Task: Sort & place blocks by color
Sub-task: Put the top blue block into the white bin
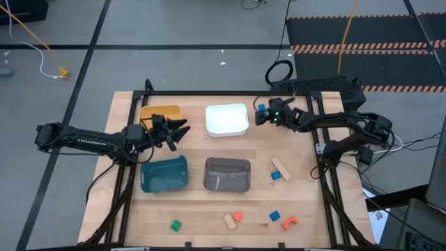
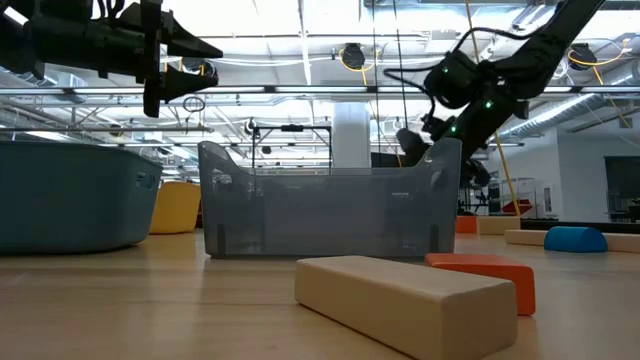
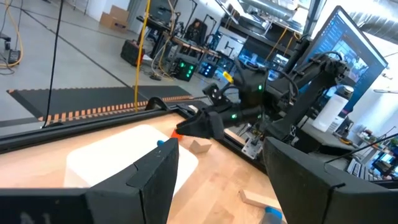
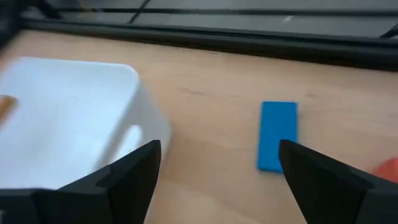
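A blue bar block point(image 4: 278, 135) lies flat on the table just right of the white bin point(image 1: 227, 119). My right gripper point(image 4: 219, 149) hangs open above the table, between the bin's right wall and the bar; it shows in the high view as my right gripper point(image 1: 258, 117). My left gripper point(image 1: 182, 131) waits open in the air between the yellow bin point(image 1: 160, 113) and the teal bin point(image 1: 165, 173). Loose blocks lie on the table: a tan bar point(image 1: 281, 167), a blue half-round block, a green cube point(image 1: 175, 225), a tan block point(image 1: 230, 221), an orange block point(image 1: 238, 216), a blue cube point(image 1: 274, 216) and an orange arch point(image 1: 290, 222).
A grey see-through bin point(image 1: 227, 174) stands in the table's middle, right of the teal bin. The table's black frame rail point(image 4: 205, 38) runs just behind the blue bar. Bare wood lies between the white bin and the grey bin.
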Action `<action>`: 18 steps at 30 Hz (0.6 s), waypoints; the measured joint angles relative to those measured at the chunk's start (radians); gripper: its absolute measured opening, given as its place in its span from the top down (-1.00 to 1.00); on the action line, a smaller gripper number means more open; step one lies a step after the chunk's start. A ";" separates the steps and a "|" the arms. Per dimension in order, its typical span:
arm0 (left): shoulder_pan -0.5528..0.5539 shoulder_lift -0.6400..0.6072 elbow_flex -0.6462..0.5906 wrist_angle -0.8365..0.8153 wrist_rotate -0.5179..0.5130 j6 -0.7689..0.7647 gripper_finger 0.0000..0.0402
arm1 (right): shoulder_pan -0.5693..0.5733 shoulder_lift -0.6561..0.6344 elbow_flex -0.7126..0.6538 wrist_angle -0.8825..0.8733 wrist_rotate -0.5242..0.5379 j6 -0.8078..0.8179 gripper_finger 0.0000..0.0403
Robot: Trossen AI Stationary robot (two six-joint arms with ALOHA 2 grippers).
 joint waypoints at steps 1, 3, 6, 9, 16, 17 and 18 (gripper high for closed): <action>0.000 0.000 0.000 -0.002 0.000 0.000 -0.17 | 0.007 0.015 0.000 0.006 0.042 -0.011 -0.56; -0.001 0.000 0.000 -0.002 0.001 0.000 -0.17 | 0.014 0.038 0.000 0.004 0.089 -0.018 -0.56; -0.002 0.000 0.000 -0.002 0.005 -0.001 -0.17 | 0.014 0.071 0.000 0.006 0.087 0.010 -0.56; -0.002 0.000 0.000 -0.002 0.005 0.002 -0.17 | 0.015 0.114 0.000 0.014 0.087 0.036 -0.56; -0.002 0.000 0.000 -0.002 0.005 0.005 -0.17 | 0.015 0.228 0.000 0.125 0.090 0.061 -0.55; -0.002 0.000 0.000 -0.002 0.005 0.005 -0.17 | 0.015 0.244 0.000 0.153 0.090 0.058 -0.55; -0.002 0.000 0.000 -0.002 0.005 0.005 -0.17 | 0.014 0.260 0.000 0.178 0.092 0.051 -0.55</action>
